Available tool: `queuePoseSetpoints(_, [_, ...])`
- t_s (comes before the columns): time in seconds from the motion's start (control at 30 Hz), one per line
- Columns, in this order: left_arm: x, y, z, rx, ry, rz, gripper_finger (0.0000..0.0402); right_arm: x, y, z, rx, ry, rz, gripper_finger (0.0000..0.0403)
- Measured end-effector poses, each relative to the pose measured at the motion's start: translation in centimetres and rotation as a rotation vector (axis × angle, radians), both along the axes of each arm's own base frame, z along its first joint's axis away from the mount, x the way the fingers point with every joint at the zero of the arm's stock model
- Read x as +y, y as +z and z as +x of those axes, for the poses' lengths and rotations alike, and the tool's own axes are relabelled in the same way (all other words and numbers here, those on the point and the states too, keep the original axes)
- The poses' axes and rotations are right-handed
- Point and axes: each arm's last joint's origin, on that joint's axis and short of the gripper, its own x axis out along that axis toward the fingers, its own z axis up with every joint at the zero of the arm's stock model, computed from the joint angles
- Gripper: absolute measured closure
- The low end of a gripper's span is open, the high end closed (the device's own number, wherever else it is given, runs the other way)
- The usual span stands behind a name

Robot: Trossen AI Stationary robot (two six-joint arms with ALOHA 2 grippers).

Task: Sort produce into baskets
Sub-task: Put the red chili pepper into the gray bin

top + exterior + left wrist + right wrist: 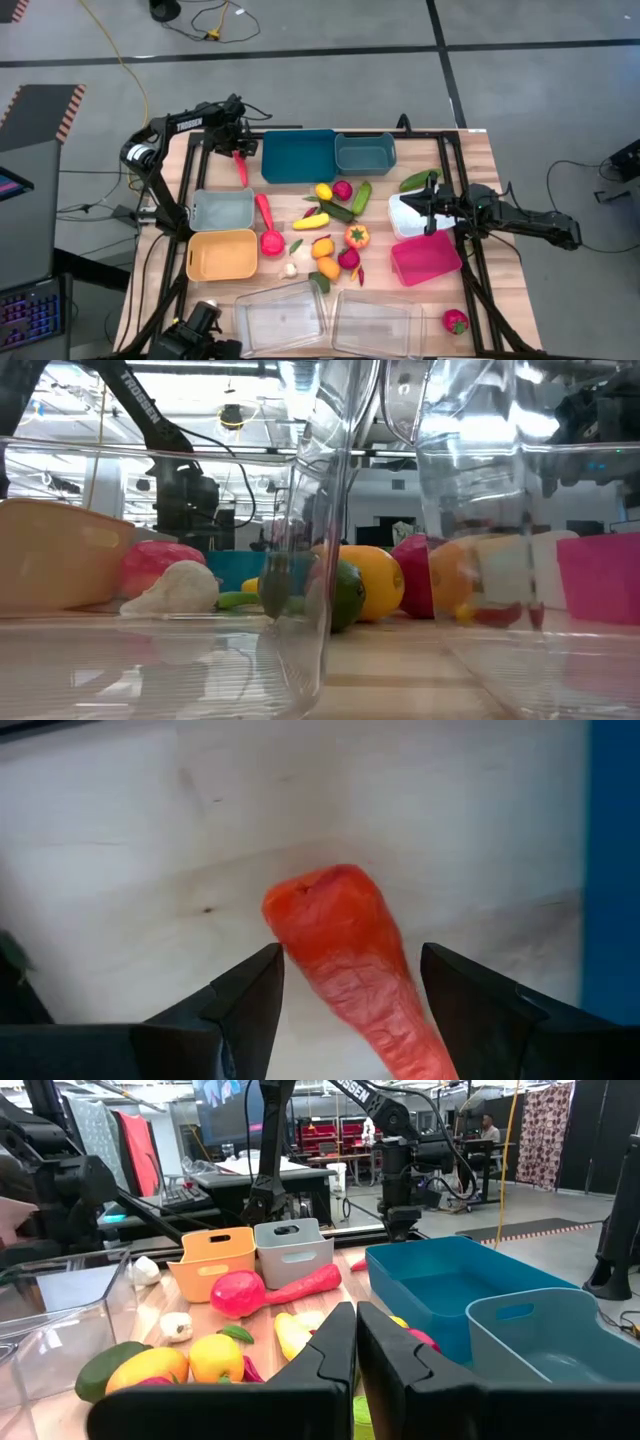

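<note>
Red carrot-like piece (240, 166) lies on the table (480, 160) at the far left, just beside the big teal bin (298, 155). Left gripper (238, 140) is down over its top end, fingers (240, 1005) spread either side of it with a visible gap, not pinching. Rest of the produce sits mid-table: lemon (324, 191), cucumber (361, 196), tomato (357, 236), garlic (289, 269), between the grey bin (223, 209) and tan bin (221, 253) on the left and the white bin (408, 217) and magenta bin (426, 259) on the right. Right gripper (427, 209) hovers over the white bin, fingers (330, 1355) pressed together, holding nothing. Stray strawberry (455, 321) sits alone near the right front corner, beside the clear trays (372, 322).
</note>
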Motion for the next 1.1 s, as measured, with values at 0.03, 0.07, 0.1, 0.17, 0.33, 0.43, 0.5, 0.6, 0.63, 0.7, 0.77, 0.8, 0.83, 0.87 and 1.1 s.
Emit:
queuePoseSetpoints(0.03, [0.0,0.0,0.0,0.000,0.000,0.000,0.0180,0.0,0.0,0.0,0.000,0.000,0.000,0.0359])
queuePoseSetpoints(0.07, [0.0,0.0,0.0,-0.001,-0.002,0.003,0.0182,0.0,0.0,0.0,0.000,0.000,0.000,0.0359])
queuePoseSetpoints(0.1, [0.0,0.0,0.0,-0.001,-0.006,0.004,0.0186,0.0,0.0,0.0,0.000,0.000,0.000,0.0359])
queuePoseSetpoints(0.17, [0.0,0.0,0.0,-0.001,-0.007,0.005,0.0196,0.0,0.0,0.0,0.000,0.000,0.000,0.0359])
queuePoseSetpoints(0.33, [0.1,0.0,0.0,-0.001,-0.010,0.008,0.0233,0.0,0.0,0.0,0.000,-0.001,0.000,0.0359])
queuePoseSetpoints(0.43, [0.1,0.0,0.0,-0.001,-0.010,0.009,0.0257,0.0,0.0,0.0,0.000,-0.001,0.000,0.0359])
queuePoseSetpoints(0.5, [0.1,0.0,0.0,-0.001,-0.010,0.009,0.0270,0.0,0.0,0.0,0.000,-0.001,0.000,0.0359])
queuePoseSetpoints(0.6, [0.1,0.0,0.0,0.001,-0.027,0.012,0.0283,0.0,0.0,0.0,0.000,-0.002,0.000,0.0359])
queuePoseSetpoints(0.63, [0.1,0.1,0.0,0.001,-0.035,0.013,0.0284,0.0,0.0,0.0,0.000,-0.002,0.000,0.0359])
queuePoseSetpoints(0.7, [0.1,0.1,0.0,0.001,-0.043,0.013,0.0285,0.0,0.0,0.0,0.000,-0.002,0.000,0.0359])
queuePoseSetpoints(0.77, [0.1,0.1,0.0,-0.008,-0.056,0.010,0.0283,0.0,0.0,0.0,0.000,-0.002,0.000,0.0359])
queuePoseSetpoints(0.8, [0.1,0.2,0.1,-0.014,-0.063,0.006,0.0282,0.0,0.0,0.0,0.000,-0.002,0.000,0.0359])
queuePoseSetpoints(0.83, [0.1,0.3,0.1,-0.021,-0.070,0.003,0.0281,0.0,0.0,0.0,0.000,-0.002,0.000,0.0359])
queuePoseSetpoints(0.87, [0.2,0.5,0.2,-0.030,-0.077,0.005,0.0281,0.0,0.0,0.0,0.000,-0.002,0.000,0.0359])
queuePoseSetpoints(1.1, [1.0,3.8,0.6,-0.030,-0.115,-0.017,0.0280,0.0,0.0,0.0,0.000,-0.005,0.000,0.0359])
